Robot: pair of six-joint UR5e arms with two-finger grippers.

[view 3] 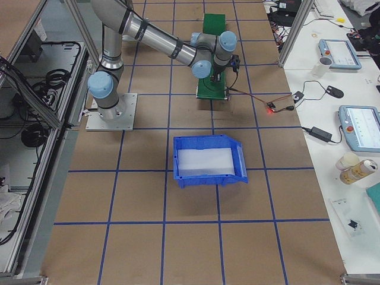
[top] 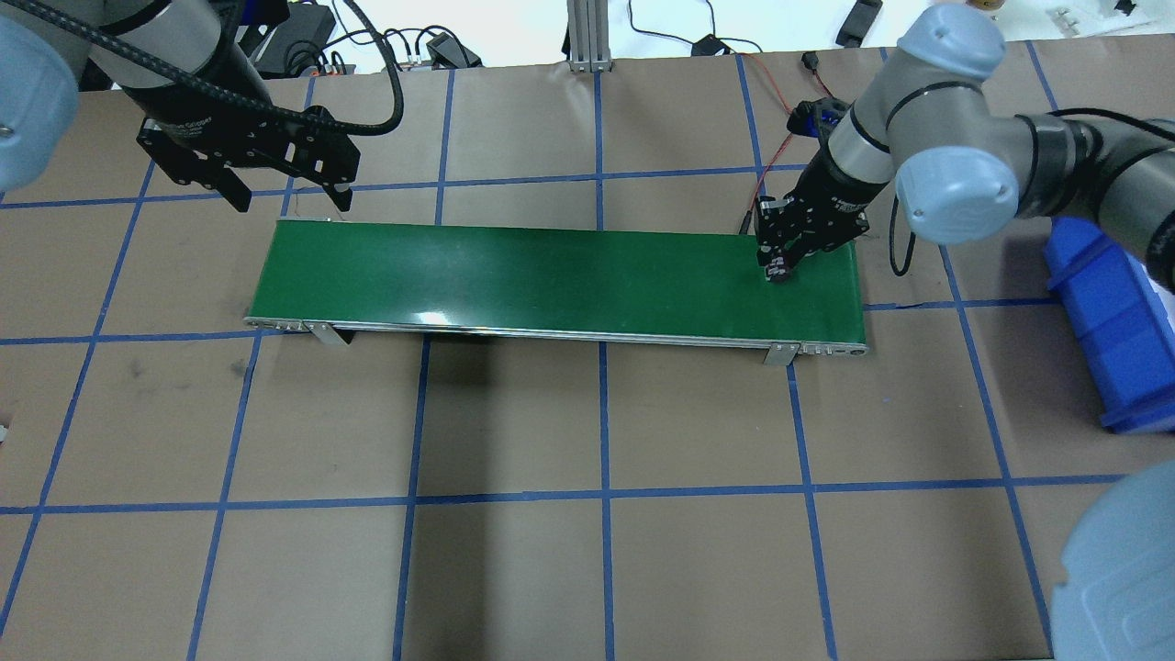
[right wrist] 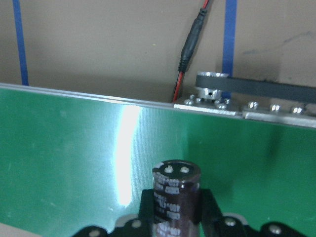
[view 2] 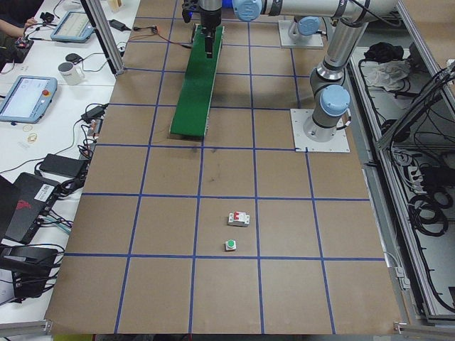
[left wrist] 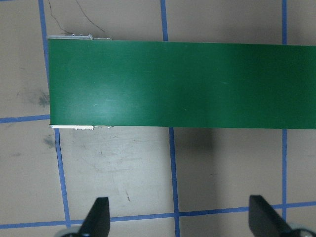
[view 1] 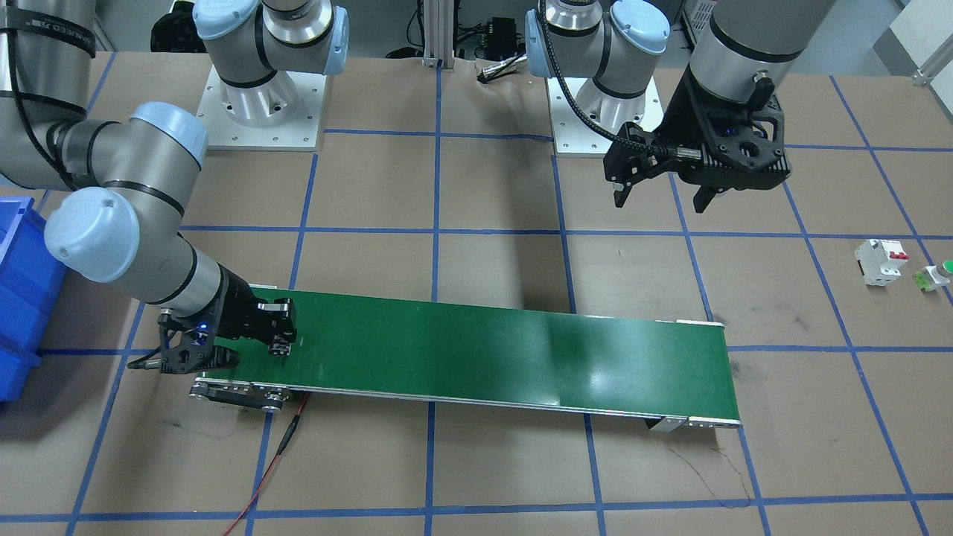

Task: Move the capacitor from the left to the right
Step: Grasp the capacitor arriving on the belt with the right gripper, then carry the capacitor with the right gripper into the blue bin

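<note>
Belt: a long green conveyor belt point(top: 551, 275) lies across the counter point(top: 597, 551), a brown surface with a grid of blue tape.
Capacitor: the capacitor point(right wrist: 177, 190) is a stubby dark cylinder with pale markings. It stands upright with two metal terminals on top, over the belt's end on the robot's right, a little toward the edge away from the robot. Whether its base touches the belt cannot be told.
Right fingers: the right fingers point(right wrist: 206, 210) pinch the capacitor from both sides, low on its body. The arm slants down to that end of the belt.
Left fingers: the left fingers point(left wrist: 98, 219) are spread wide with nothing between them. They are raised well above the counter near the belt's other end. In the wrist view that end of the belt lies just ahead of them, with bare counter beneath.
Breaker: a white circuit breaker point(view 1: 881, 260) with a red switch sits on the counter, well apart from the belt and beyond its left end.
Push button: a small green-capped push button point(view 1: 936, 275) sits just beside the breaker, on the side farther from the belt.
Bin: a blue bin point(view 3: 208, 161), white inside, stands on the counter beyond the belt's right end.
Cable: a red-and-black cable point(right wrist: 190, 49) leads away from the belt's right end, off the edge away from the robot.
</note>
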